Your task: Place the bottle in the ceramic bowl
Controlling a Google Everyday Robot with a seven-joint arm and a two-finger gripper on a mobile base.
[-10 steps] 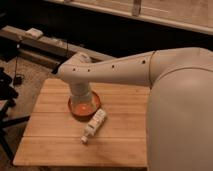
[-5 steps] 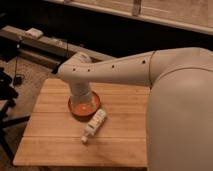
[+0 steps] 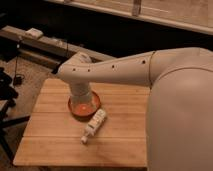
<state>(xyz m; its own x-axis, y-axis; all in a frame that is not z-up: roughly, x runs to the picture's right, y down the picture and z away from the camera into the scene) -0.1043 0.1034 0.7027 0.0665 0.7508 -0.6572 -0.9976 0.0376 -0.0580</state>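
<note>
Pale wooden planks make up the bench [image 3: 52, 149], which fills the lower left of the camera view, over a dark floor. Beyond it at 11 o'clock, a small white box [image 3: 34, 33] sits on a long grey ledge [image 3: 47, 46].

Toward the far edge of the bench rests the ceramic bowl [image 3: 86, 111], orange inside with a darker rim. The robot's pincer [image 3: 83, 102] hangs well above the bowl, pointing straight down beneath a pale cylindrical wrist [image 3: 80, 92] that covers most of it. Whether the pincer is released or clenched cannot be told, and nothing can be seen in its grasp.

The bottle [image 3: 94, 126] lies flat on the bench outside the bowl, at about 5 o'clock from it. Its wider end is just beside the rim, and contact between the two cannot be made out. Its narrow cap points toward 7 o'clock.

The white arm [image 3: 120, 70] reaches in from 3 o'clock, running nearly level above the bench, with a row of small dark dots along its side. It bends sharply downward at a rounded joint [image 3: 75, 70] directly above the bowl. The robot's bulky white body [image 3: 182, 120] takes up the right third of the view and overlaps the bench's right edge.
</note>
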